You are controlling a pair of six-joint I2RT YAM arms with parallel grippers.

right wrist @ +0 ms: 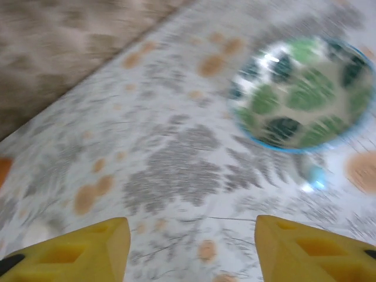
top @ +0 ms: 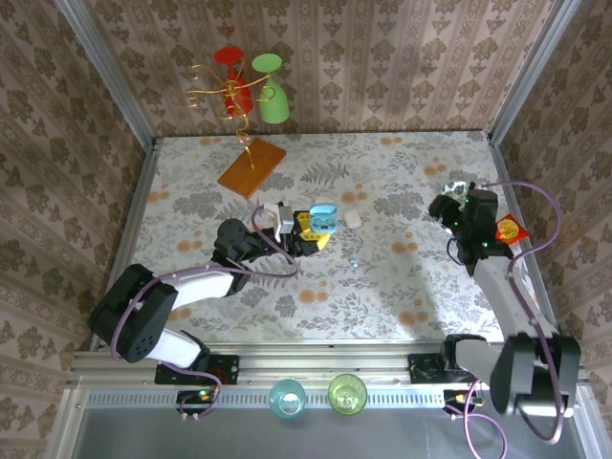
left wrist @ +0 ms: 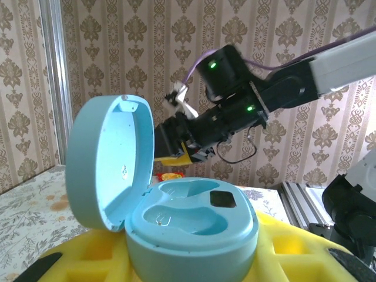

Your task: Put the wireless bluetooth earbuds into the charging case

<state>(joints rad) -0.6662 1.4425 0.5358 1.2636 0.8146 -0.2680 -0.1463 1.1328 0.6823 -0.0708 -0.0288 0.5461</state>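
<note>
Yellow fingers (left wrist: 294,249) of the left gripper (left wrist: 188,264) clamp the pale blue charging case (left wrist: 194,220) at its base near the table's middle. Its lid (left wrist: 108,164) is hinged open and both wells look empty of earbuds, so nothing seems inserted yet. One tiny earbud (top: 354,260) lies loose on the cloth just nearer the arms, and a white pebble-like case (top: 353,218) sits beside the blue one. The right gripper (right wrist: 191,249), jaws wide with nothing between them, hangs by a green-patterned bowl (right wrist: 302,94) well to the right. Fetching and seating both look left to do. The table (top: 382,296) wears a grey-and-orange floral cloth, damask wallpaper (top: 402,57) encloses it, and a wire stand (top: 244,96) with red and green cups is at the back.
</note>
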